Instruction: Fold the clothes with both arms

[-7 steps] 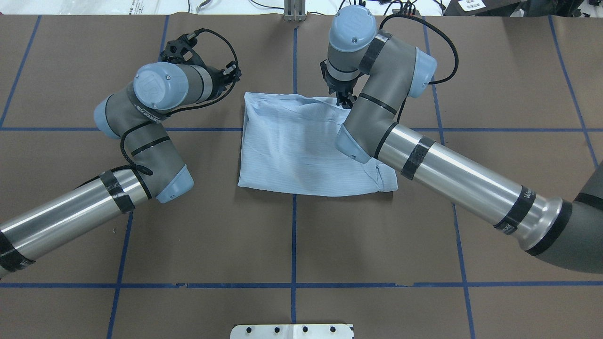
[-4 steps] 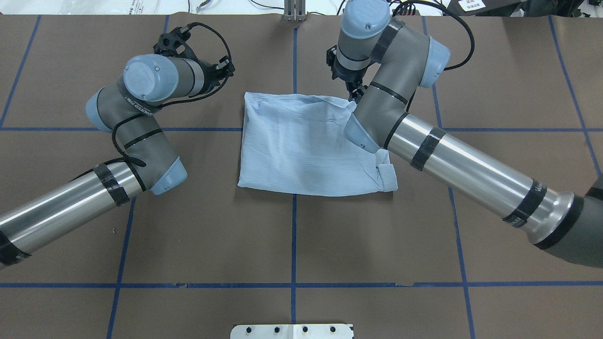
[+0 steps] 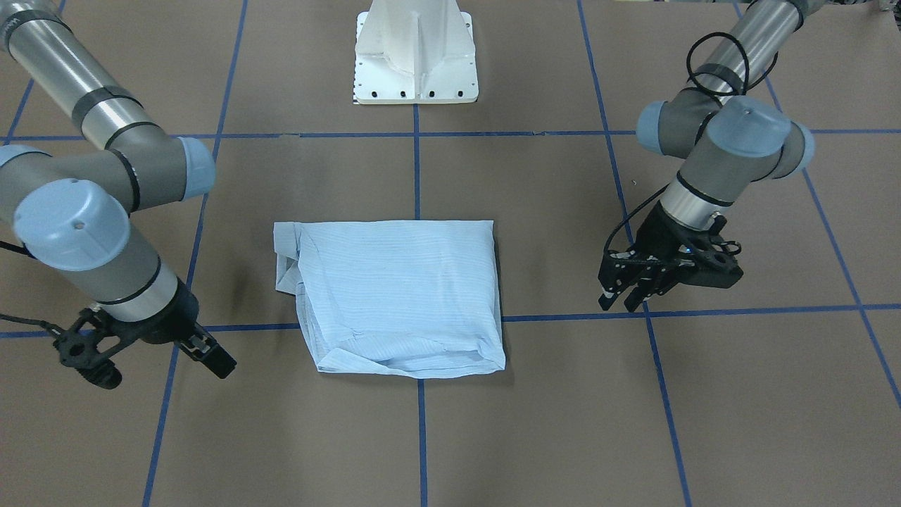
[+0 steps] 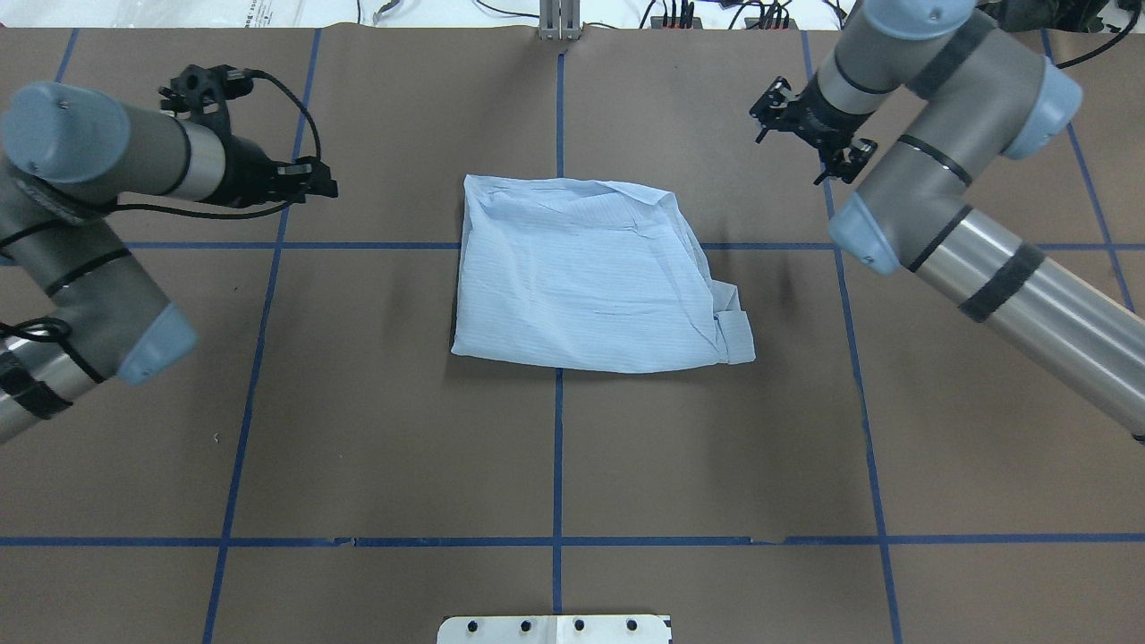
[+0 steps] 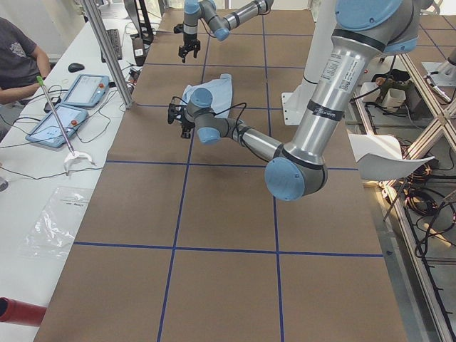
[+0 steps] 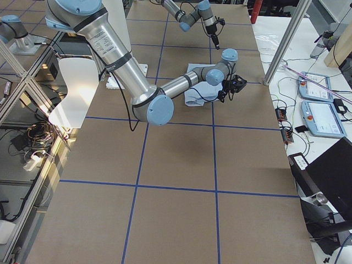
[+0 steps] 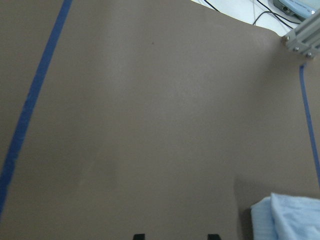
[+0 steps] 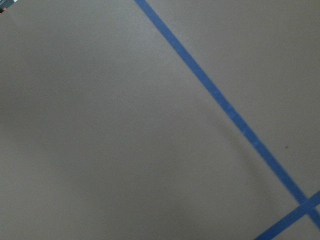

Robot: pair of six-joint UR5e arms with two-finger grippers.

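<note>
The light-blue shirt [image 4: 581, 277] lies folded into a rough rectangle at the table's middle, also seen in the front view [image 3: 394, 289]; its collar end sticks out at the near right corner. One corner shows in the left wrist view [image 7: 290, 220]. My left gripper [image 4: 329, 188] is open and empty, off the shirt's far left side, above bare table; it also shows in the front view [image 3: 618, 304]. My right gripper [image 4: 841, 165] hangs off the shirt's far right side, empty, with its jaws apart as far as I can see; it also shows in the front view [image 3: 224, 366].
The brown table cover carries a grid of blue tape lines [image 4: 558, 447]. The white pedestal base [image 3: 415, 56] stands at the robot's edge. A metal post [image 4: 559, 22] stands at the far edge. An operator [image 5: 18, 57] sits beside tablets past the far edge.
Both arms have swung outward from the shirt, the left one to the left, the right one to the right. The right gripper has left the shirt's far right corner. The shirt lies still.
</note>
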